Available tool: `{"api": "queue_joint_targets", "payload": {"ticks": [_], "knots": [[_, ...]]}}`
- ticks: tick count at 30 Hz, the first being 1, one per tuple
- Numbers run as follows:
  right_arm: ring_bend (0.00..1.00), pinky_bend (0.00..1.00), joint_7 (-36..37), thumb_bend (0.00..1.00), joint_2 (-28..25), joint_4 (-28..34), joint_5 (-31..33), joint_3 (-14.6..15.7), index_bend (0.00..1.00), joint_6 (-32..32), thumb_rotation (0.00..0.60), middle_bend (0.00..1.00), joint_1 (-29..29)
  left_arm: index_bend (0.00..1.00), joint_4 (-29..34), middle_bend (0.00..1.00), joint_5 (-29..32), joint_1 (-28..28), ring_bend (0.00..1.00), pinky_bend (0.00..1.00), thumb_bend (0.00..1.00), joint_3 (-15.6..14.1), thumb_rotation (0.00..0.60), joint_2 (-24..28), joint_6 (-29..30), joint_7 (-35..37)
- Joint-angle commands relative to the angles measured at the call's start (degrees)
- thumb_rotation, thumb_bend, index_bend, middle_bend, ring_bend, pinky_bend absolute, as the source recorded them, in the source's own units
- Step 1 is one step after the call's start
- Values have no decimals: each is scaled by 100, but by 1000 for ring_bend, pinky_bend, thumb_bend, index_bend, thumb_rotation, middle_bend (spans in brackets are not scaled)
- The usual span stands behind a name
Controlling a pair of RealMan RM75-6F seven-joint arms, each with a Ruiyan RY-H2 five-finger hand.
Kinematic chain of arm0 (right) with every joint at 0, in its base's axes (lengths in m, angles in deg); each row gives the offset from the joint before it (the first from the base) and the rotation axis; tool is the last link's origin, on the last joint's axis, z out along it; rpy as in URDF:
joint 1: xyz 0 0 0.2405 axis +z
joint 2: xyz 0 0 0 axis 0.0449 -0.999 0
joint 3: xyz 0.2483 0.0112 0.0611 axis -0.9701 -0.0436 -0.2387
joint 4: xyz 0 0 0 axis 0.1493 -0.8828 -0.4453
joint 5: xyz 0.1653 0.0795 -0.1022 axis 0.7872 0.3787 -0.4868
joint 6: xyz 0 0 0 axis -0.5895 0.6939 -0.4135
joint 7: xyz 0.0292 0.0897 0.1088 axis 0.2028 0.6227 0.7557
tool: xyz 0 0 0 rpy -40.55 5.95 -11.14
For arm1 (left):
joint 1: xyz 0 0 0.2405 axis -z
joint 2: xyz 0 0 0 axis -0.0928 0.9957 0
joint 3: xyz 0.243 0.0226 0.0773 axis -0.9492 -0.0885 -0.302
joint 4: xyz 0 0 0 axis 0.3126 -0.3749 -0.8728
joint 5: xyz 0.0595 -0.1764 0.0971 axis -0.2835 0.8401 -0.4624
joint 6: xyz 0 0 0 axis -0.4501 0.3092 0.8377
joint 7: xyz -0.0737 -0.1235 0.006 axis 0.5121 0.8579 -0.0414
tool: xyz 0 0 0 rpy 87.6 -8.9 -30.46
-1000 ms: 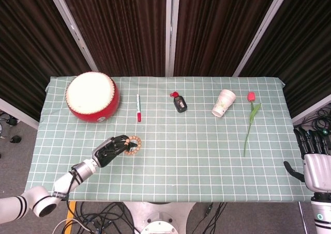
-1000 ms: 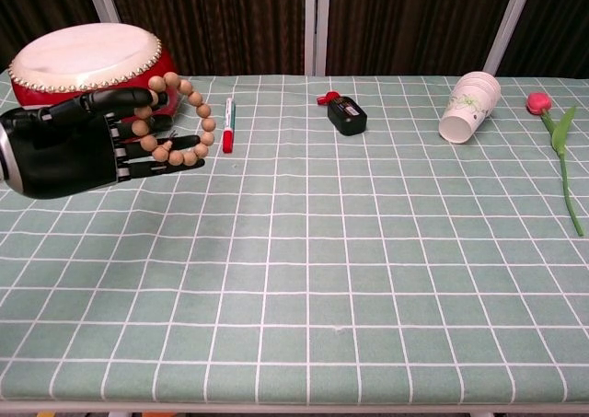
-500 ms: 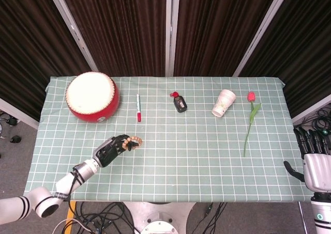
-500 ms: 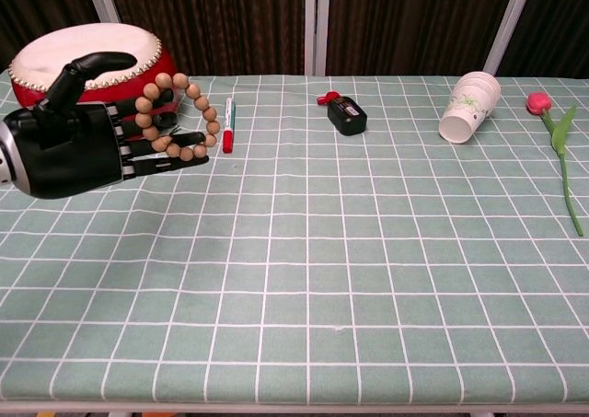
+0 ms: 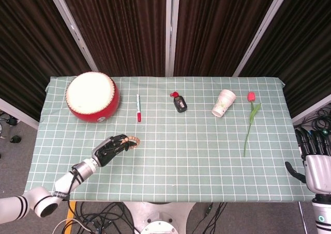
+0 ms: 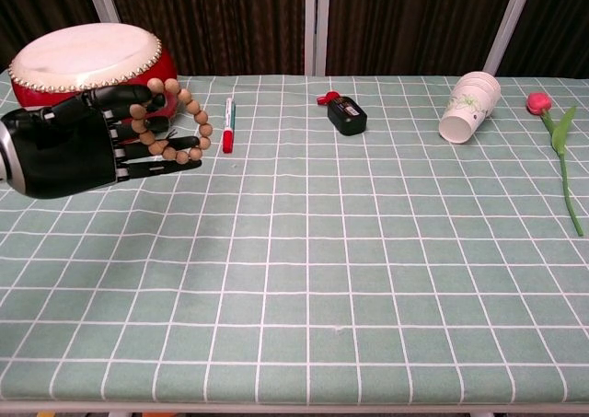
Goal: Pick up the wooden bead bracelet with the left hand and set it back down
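The wooden bead bracelet [image 5: 133, 141] [image 6: 199, 121] is a loop of light brown beads at the table's front left. My left hand [image 5: 109, 149] [image 6: 66, 150], black, holds it: the fingers pass through the loop and the thumb lies over the top beads. In the chest view the loop stands upright well above the green checked cloth [image 5: 186, 151], in front of the drum. My right hand [image 5: 315, 164] hangs off the table's right edge, fingers apart and holding nothing.
A red drum [image 5: 92, 96] [image 6: 87, 58] stands at the back left. A red-capped marker [image 5: 138, 108] [image 6: 228, 125] lies close to the right of the bracelet. Further right are a small black bottle [image 5: 179, 102], a tipped paper cup [image 5: 223, 103] and a rose [image 5: 251, 118].
The left thumb, raised half a second ago, has come back down onto the beads. The hand has drawn slightly left and toward me with the bracelet. The right hand has barely moved.
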Motion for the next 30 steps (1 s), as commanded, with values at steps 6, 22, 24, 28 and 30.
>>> {"api": "queue_joint_targets", "payload": {"ticks": [6, 22, 24, 28, 30], "knots": [[0, 0, 24, 126, -2, -14, -17, 13, 0, 32, 600, 72, -31, 597, 131, 694, 181, -59, 322, 120, 382, 92, 600, 11, -87, -312], [0, 0, 60, 125, 1, -31, -59, 22, 0, 62, 600, 73, -54, 677, 319, 763, 218, -159, 359, 120, 366, 174, 600, 36, -143, -778], [0, 0, 65, 124, -4, -31, -67, 25, 0, 71, 600, 73, -61, 696, 360, 778, 215, -170, 376, 121, 358, 183, 600, 54, -142, -848], [0, 0, 92, 124, -33, -12, -77, 34, 0, 63, 600, 74, -66, 699, 442, 776, 234, -161, 382, 130, 289, 172, 524, 134, -221, -1146], [0, 0, 134, 124, -78, 14, -97, 41, 0, 41, 600, 74, -59, 689, 481, 767, 368, -149, 382, 135, 236, 202, 383, 192, -331, -1318]]}}
